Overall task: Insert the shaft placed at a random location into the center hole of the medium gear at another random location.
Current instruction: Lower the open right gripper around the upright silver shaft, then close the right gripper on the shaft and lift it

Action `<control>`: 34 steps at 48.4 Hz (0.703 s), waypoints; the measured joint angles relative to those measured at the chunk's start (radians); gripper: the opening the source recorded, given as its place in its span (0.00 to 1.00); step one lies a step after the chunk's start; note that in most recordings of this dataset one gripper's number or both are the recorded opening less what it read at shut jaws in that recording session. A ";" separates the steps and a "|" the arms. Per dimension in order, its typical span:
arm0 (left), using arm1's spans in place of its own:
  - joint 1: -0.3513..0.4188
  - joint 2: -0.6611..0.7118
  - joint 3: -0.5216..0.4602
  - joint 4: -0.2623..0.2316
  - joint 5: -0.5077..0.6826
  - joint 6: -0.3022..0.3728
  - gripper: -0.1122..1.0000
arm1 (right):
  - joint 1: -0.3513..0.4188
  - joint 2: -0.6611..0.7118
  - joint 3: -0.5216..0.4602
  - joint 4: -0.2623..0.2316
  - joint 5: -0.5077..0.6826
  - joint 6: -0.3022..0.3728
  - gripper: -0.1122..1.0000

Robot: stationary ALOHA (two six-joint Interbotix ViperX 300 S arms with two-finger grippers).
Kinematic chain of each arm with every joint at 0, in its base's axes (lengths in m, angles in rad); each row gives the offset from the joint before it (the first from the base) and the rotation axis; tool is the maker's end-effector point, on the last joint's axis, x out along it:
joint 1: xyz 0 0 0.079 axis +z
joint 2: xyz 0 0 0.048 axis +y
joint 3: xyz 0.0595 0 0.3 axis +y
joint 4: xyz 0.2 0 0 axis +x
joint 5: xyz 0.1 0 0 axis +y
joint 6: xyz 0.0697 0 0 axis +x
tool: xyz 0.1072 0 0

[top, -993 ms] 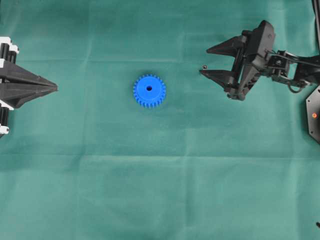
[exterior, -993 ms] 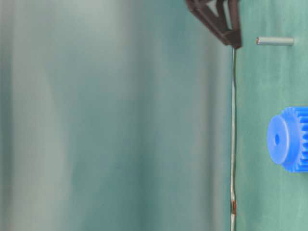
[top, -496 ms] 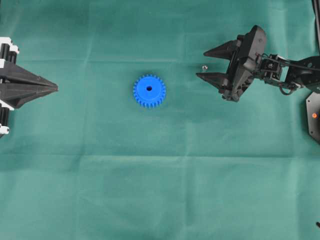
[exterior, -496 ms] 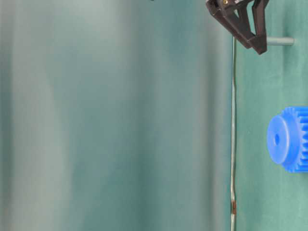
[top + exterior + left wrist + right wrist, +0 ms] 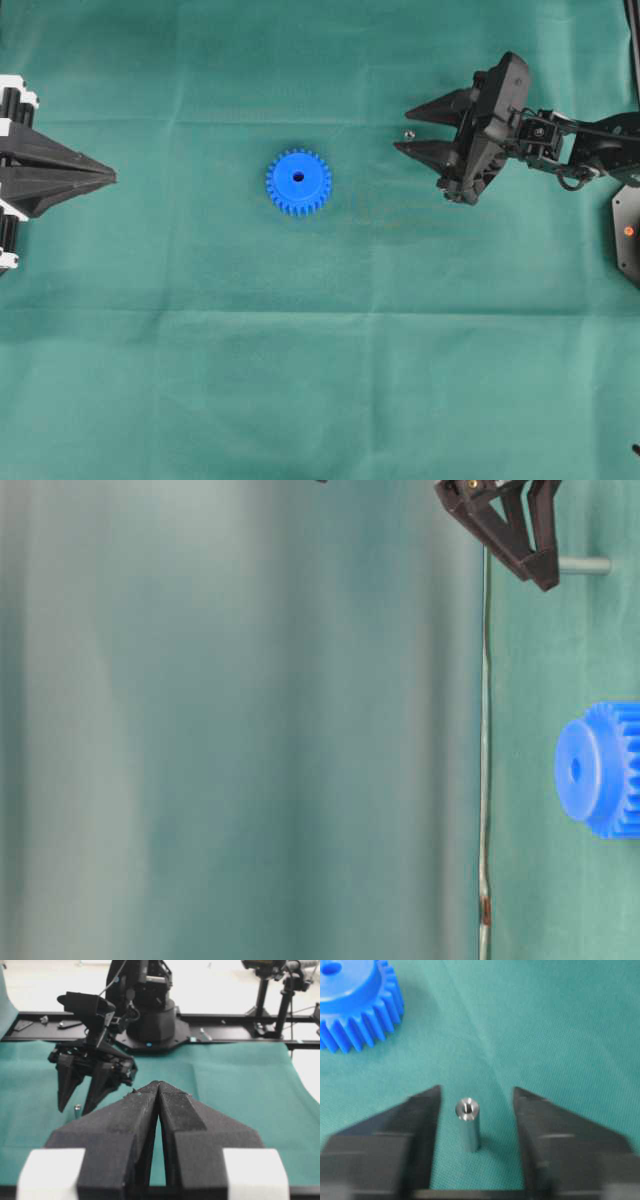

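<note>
The right gripper (image 5: 475, 1110) now has its jaws astride the shaft (image 5: 468, 1124), which stands upright on the green desk (image 5: 330, 380) between them. A gap shows on each side of the pin, a narrow one on the left and a wider one on the right, so the jaws are part-way closed and gripping nothing yet. A second ago they stood much wider and sat above the shaft; since then they have come down over it and narrowed. In the table-level view a jaw tip now crosses in front of the shaft (image 5: 585, 566), where before the pin stood clear of it.

To my eye the pick-up is nearly in hand: the pin is bracketed, and only the last squeeze is missing. The uneven gaps suggest 1 jaw will touch first and could nudge or tip the pin.

Outward from the shaft, the medium gear (image 5: 298, 182) lies flat on the desk, well apart from the pin toward the left arm's side, with its center hole (image 5: 298, 177) facing up and unobstructed. It has not moved. Far beyond the gear, the left gripper (image 5: 95, 176) waits with its jaws pressed together, holding nothing, unchanged over the last second.
</note>
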 measured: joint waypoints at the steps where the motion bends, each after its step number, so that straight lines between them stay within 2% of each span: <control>1: 0.000 0.000 0.002 0.000 0.000 0.000 0.10 | 0.000 0.002 -0.003 0.000 0.005 0.000 0.43; 5: 0.000 0.000 0.000 0.000 0.003 0.000 0.10 | 0.000 0.009 -0.009 -0.002 0.011 -0.002 0.24; 6: 0.000 0.000 0.002 0.000 0.003 0.000 0.10 | 0.000 0.011 -0.011 -0.002 0.012 0.000 0.22; 34: 0.000 -0.002 0.000 0.000 0.008 0.000 0.10 | 0.002 -0.015 -0.017 -0.006 0.035 0.000 0.22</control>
